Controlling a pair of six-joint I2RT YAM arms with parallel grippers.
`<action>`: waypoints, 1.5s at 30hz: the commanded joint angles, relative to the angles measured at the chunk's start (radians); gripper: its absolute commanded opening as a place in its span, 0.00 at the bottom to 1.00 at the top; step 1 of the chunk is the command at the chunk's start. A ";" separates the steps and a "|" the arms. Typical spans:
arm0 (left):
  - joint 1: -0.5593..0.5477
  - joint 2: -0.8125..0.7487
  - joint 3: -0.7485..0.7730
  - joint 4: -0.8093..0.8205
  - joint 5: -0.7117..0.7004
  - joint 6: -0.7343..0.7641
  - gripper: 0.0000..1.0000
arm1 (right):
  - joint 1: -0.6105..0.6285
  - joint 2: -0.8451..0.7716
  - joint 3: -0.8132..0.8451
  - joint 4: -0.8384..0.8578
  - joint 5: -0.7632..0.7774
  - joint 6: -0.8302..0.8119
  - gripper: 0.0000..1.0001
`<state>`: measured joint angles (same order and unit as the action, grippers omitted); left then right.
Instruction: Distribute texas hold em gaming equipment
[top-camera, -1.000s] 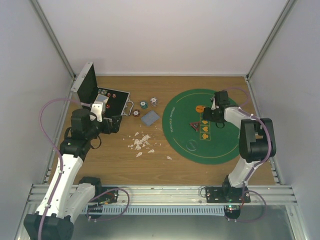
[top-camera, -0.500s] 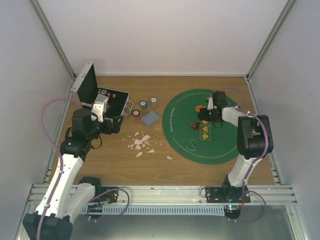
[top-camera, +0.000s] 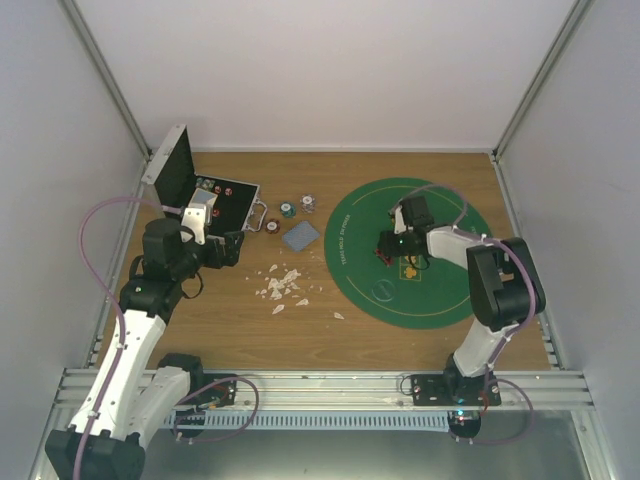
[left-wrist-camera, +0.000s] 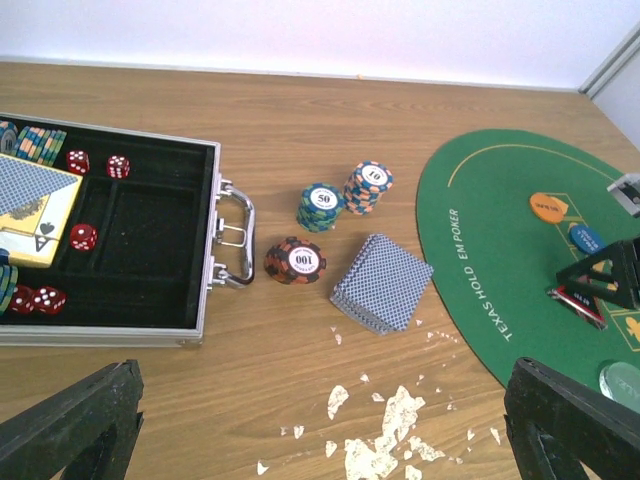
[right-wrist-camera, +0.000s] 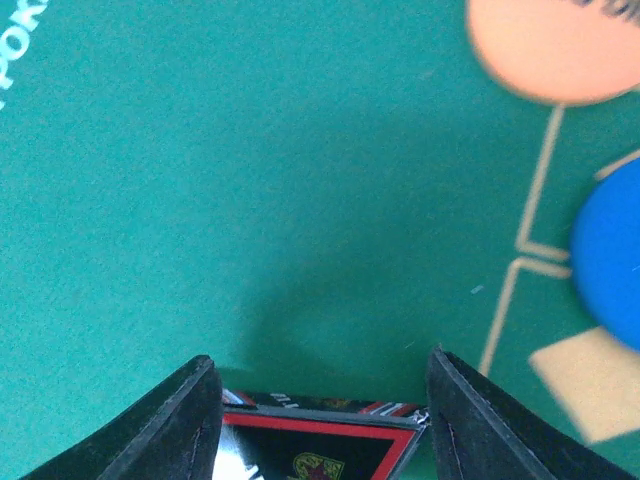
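Observation:
My right gripper (top-camera: 387, 246) is low over the green round mat (top-camera: 440, 290), open, with its fingers on either side of the red-black triangular token (right-wrist-camera: 318, 448). The token also shows in the left wrist view (left-wrist-camera: 578, 300). An orange button (right-wrist-camera: 556, 45) and a blue button (right-wrist-camera: 612, 282) lie on the mat just beyond it. Three stacks of poker chips (left-wrist-camera: 322, 207) (left-wrist-camera: 368, 187) (left-wrist-camera: 296, 261) and a grey-blue-backed card deck (left-wrist-camera: 382, 296) sit on the wood between the case and the mat. My left gripper (left-wrist-camera: 320, 440) hovers open and empty to the left of white scraps.
An open metal case (left-wrist-camera: 208, 250) at the left holds red dice, more chips and cards. White crumbled scraps (top-camera: 282, 284) are strewn on the wood in front of the deck. A clear round disc (left-wrist-camera: 620, 380) lies on the mat's near part. White walls enclose the table.
My right gripper has moved left across the mat, from beside the orange button to down over the triangular token. The left arm has not moved.

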<state>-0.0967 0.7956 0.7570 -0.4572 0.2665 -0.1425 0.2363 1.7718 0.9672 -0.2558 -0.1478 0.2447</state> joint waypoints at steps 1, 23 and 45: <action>-0.008 -0.001 -0.001 0.034 -0.013 -0.004 0.99 | 0.067 -0.044 -0.073 -0.013 0.002 0.087 0.57; -0.021 0.013 -0.002 0.030 -0.019 -0.005 0.99 | 0.275 -0.072 -0.195 0.055 0.031 0.231 0.58; -0.020 0.008 -0.002 0.031 -0.027 -0.002 0.99 | 0.243 -0.521 -0.119 -0.023 0.397 0.229 0.94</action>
<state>-0.1108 0.8097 0.7570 -0.4576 0.2489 -0.1455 0.5236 1.3045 0.8299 -0.2691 0.1520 0.4858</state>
